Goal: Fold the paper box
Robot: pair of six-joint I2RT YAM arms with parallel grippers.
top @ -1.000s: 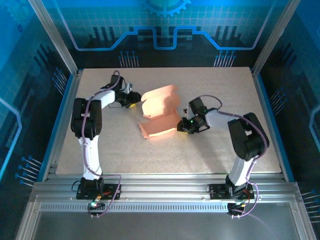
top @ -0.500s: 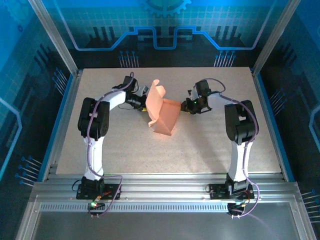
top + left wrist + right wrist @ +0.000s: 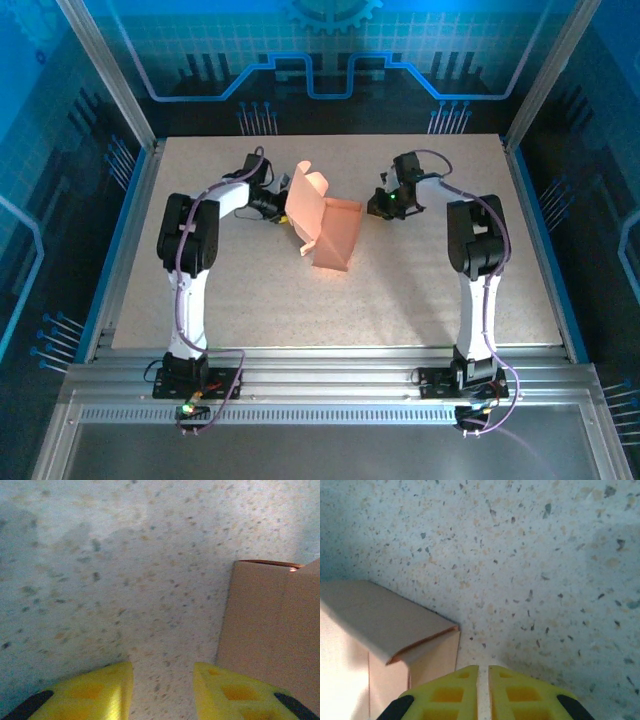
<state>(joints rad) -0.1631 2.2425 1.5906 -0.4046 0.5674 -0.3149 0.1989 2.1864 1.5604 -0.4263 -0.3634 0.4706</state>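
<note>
The paper box [image 3: 325,228] stands half-formed on the tabletop [image 3: 430,290], one rounded flap raised, between my two tools. My left tool [image 3: 162,682] sits just left of the box, yellow fingers [image 3: 100,690] parted over speckled tabletop, with the box's wall just beside one finger. My right tool [image 3: 483,675] waits just right of the box, fingers nearly pressed together and gripping nothing.

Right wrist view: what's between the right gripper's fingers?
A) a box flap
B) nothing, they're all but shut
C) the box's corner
B: the right gripper has its fingers nearly together with nothing in the slit; the box stands off to one side on the table.
</note>
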